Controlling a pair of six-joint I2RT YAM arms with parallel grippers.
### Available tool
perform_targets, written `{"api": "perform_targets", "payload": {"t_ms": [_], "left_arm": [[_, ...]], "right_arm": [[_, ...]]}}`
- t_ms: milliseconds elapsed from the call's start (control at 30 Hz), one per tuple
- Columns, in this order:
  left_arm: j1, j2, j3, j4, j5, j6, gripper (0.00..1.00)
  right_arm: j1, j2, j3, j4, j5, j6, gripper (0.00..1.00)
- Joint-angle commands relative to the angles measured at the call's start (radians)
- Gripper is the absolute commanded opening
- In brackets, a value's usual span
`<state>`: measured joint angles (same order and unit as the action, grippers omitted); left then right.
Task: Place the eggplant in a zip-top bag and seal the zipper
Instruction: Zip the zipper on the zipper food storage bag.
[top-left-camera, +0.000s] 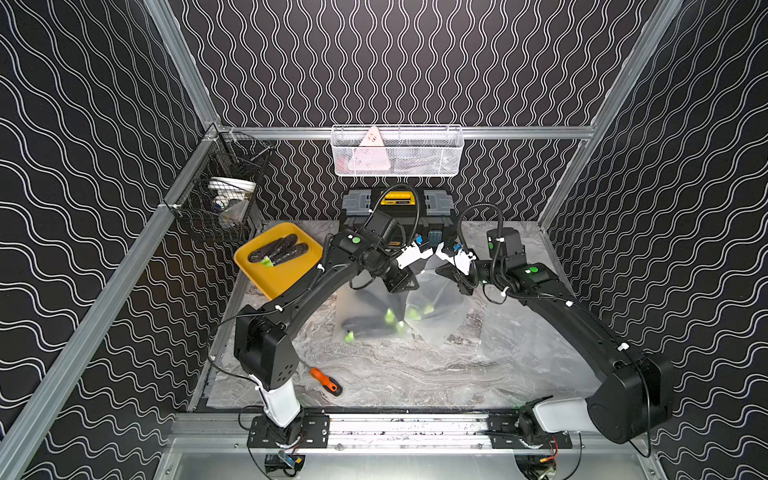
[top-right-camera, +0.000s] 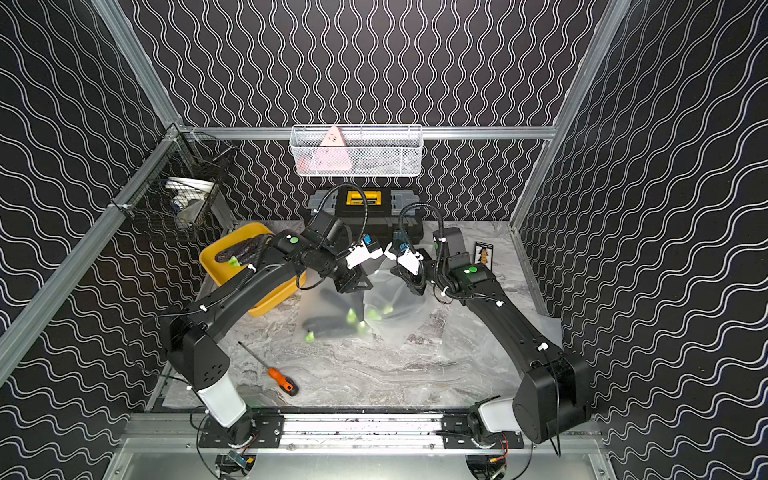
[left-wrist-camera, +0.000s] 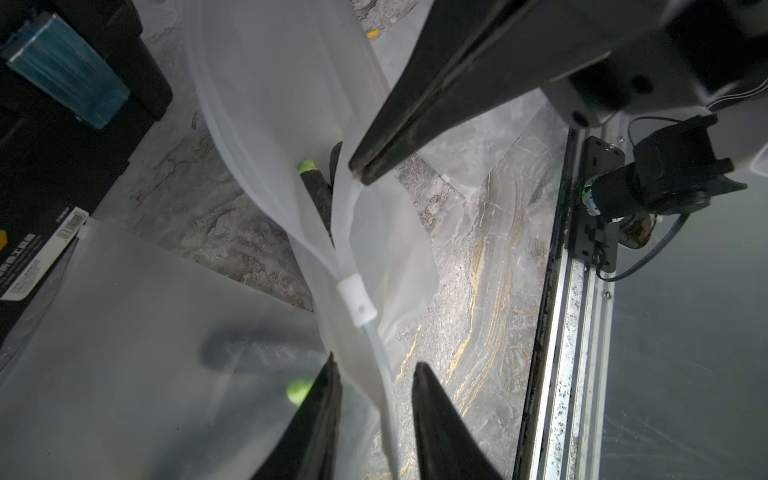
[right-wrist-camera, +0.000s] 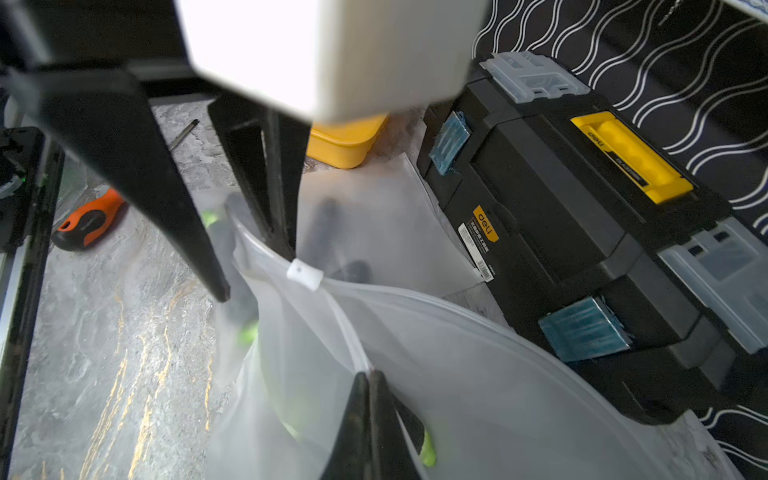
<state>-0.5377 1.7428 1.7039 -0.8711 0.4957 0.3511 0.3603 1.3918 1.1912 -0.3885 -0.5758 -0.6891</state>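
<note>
A frosted zip-top bag (top-left-camera: 432, 307) is held up off the marble table between both arms. In the left wrist view a dark eggplant (left-wrist-camera: 318, 195) with a green stem shows inside its mouth. My right gripper (right-wrist-camera: 369, 374) is shut on the bag's zipper edge. The white slider (right-wrist-camera: 304, 274) sits on the zipper between the two grippers. My left gripper (left-wrist-camera: 376, 360) is open, with the zipper strip running loose between its fingers. A second bag (top-left-camera: 365, 324) with eggplants in it lies flat beneath. More eggplants (top-left-camera: 278, 249) lie in the yellow tray (top-left-camera: 291, 278).
A black and yellow toolbox (top-left-camera: 399, 212) stands close behind the grippers. An orange screwdriver (top-left-camera: 326, 380) lies at the front left. Another flat bag (top-left-camera: 532, 345) lies under the right arm. Wire baskets (top-left-camera: 397, 149) hang on the back and left walls.
</note>
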Motion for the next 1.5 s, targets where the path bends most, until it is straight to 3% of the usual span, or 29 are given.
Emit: {"api": "perform_targets", "payload": {"t_ms": [0,400,567,667,733,800,1067,1467], "left_arm": [[0.001,-0.023,-0.036,0.101,-0.038,-0.084,0.35],[0.008,-0.107,-0.173,0.331,-0.054,-0.168,0.32],[0.014,-0.103,-0.18,0.334,0.019,-0.153,0.09],[0.013,-0.101,-0.185,0.319,0.053,-0.122,0.0],[0.013,-0.101,-0.185,0.304,0.072,-0.1,0.0],[0.012,-0.103,-0.18,0.29,0.09,-0.081,0.0],[0.009,-0.099,-0.141,0.237,0.133,-0.025,0.0],[0.0,-0.081,-0.093,0.167,0.141,0.03,0.0]], "right_arm": [[0.006,0.001,0.016,-0.008,0.042,0.083,0.0],[0.023,0.01,0.046,-0.04,0.03,0.087,0.0],[0.026,0.024,0.047,-0.036,0.025,0.083,0.0],[0.026,0.021,0.044,-0.014,0.02,0.066,0.25],[0.026,0.007,0.046,-0.003,0.002,0.039,0.37],[0.026,-0.003,0.052,0.008,-0.025,0.013,0.4],[0.032,0.051,0.122,-0.072,-0.129,-0.121,0.43],[0.039,0.071,0.136,-0.072,-0.193,-0.163,0.43]]}}
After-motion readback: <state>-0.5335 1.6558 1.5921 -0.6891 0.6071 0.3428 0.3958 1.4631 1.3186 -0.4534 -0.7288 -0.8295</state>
